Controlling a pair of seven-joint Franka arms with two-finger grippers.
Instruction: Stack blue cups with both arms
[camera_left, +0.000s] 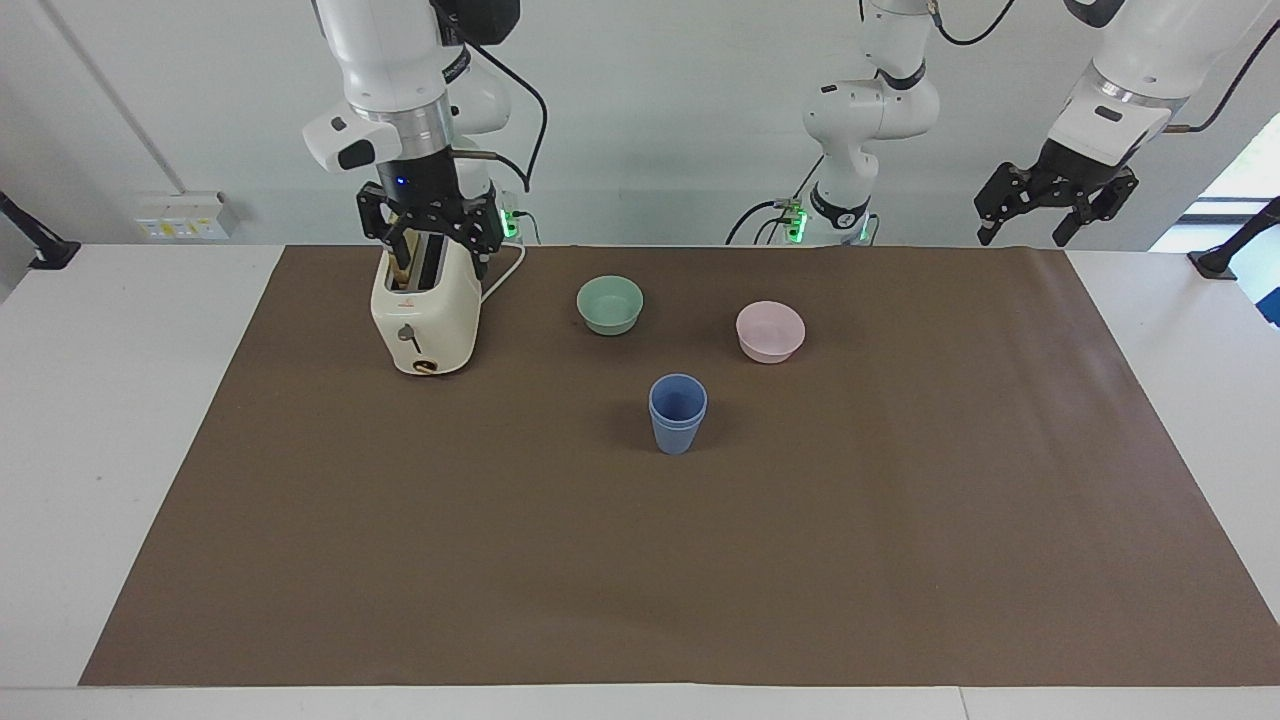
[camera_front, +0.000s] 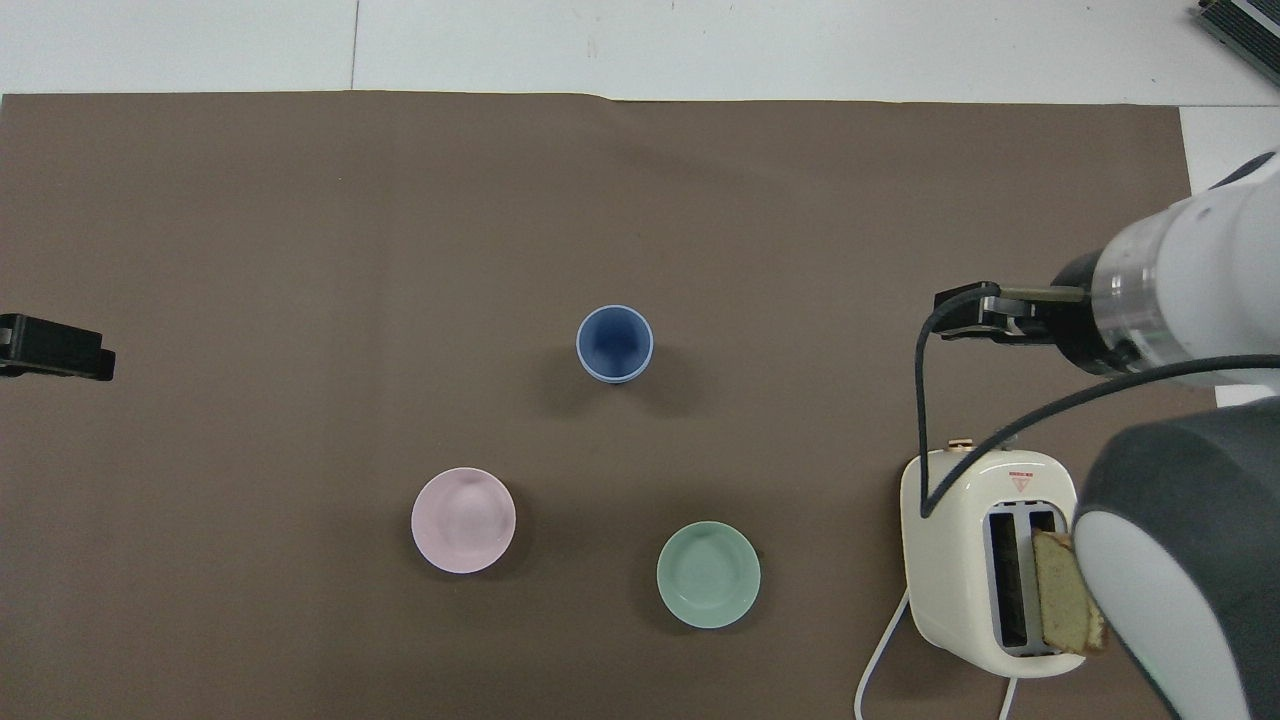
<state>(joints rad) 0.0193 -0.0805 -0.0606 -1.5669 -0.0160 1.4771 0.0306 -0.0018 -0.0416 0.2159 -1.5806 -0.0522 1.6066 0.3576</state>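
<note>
Two matte periwinkle-blue tapered cups (camera_left: 678, 413), nested one inside the other: standing upright as a single stack near the middle of the brown paper mat (camera_left: 700, 560) that is covering the white tabletop (camera_left: 100, 400).

Pale pink bowl (camera_left: 770, 331): sitting nearer to the robots than the stack, toward the left arm's end.

Mint-green bowl (camera_left: 610, 304): sitting beside the pink one, toward the right arm's end, well apart from the cups.

Cream two-slot toaster (camera_left: 425, 310): standing at the right arm's end, a slice of bread (camera_front: 1068, 592) protruding from one slot.

Right gripper (camera_left: 430, 236): hanging high over the mat, jaws spread wide, gripping nothing.

Left gripper (camera_left: 1055, 212): waiting raised at the mat's edge at the left arm's end, jaws spread wide, carrying nothing.
</note>
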